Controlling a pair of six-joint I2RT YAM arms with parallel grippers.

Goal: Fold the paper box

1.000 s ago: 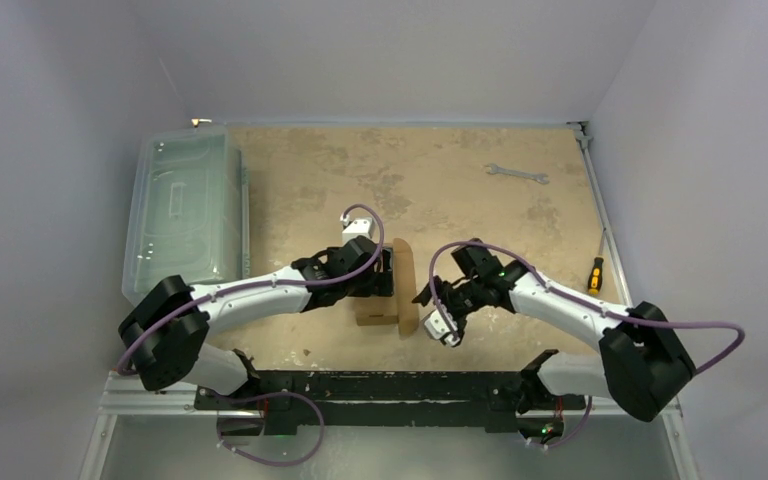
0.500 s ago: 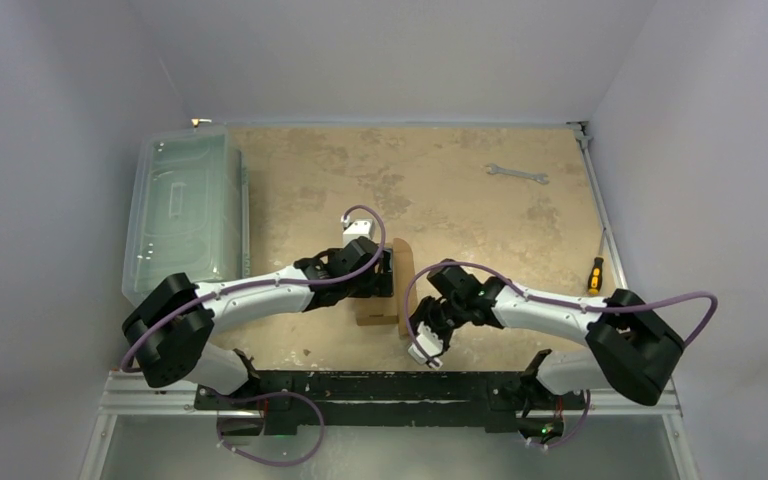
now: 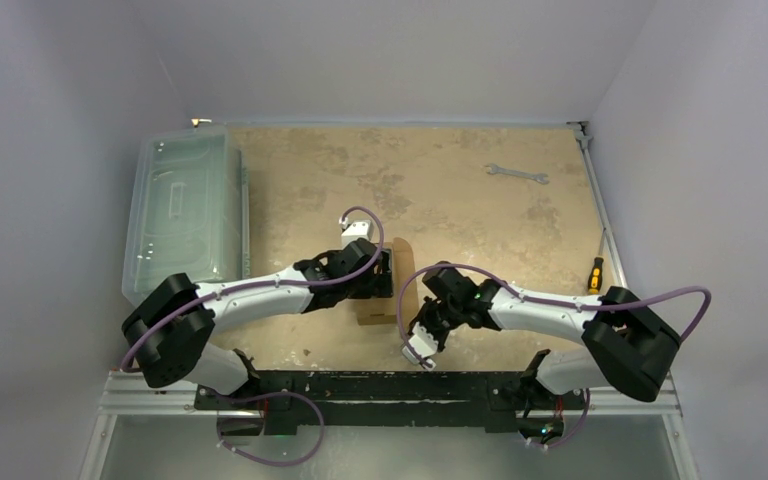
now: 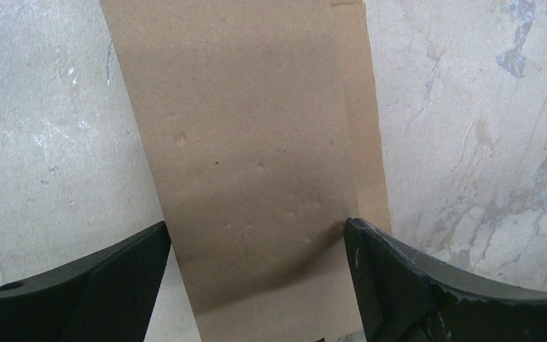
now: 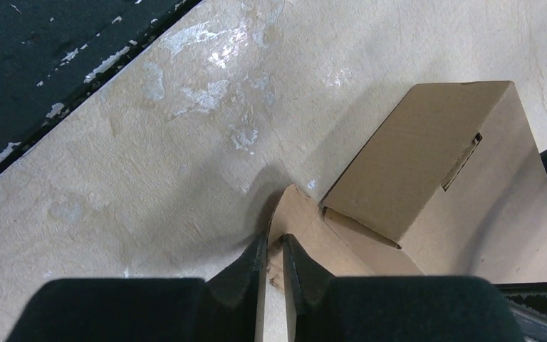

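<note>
The paper box is brown cardboard, partly formed, lying between my two arms near the table's front. In the left wrist view its flat panel fills the centre. My left gripper stands wide open over that panel, one finger at each long edge. In the right wrist view the box body with a slot lies to the right, and a loose rounded flap sticks out from its lower corner. My right gripper is shut on the edge of that flap. From above, the right gripper sits just right of the box.
A large clear plastic bin stands at the left edge of the table. A wrench lies at the back right and a screwdriver near the right edge. The black base rail runs along the front, close in front of the right gripper.
My right arm has swung left and toward the front rail, and its jaws have closed from wide open onto the flap. The left arm has hardly moved.
</note>
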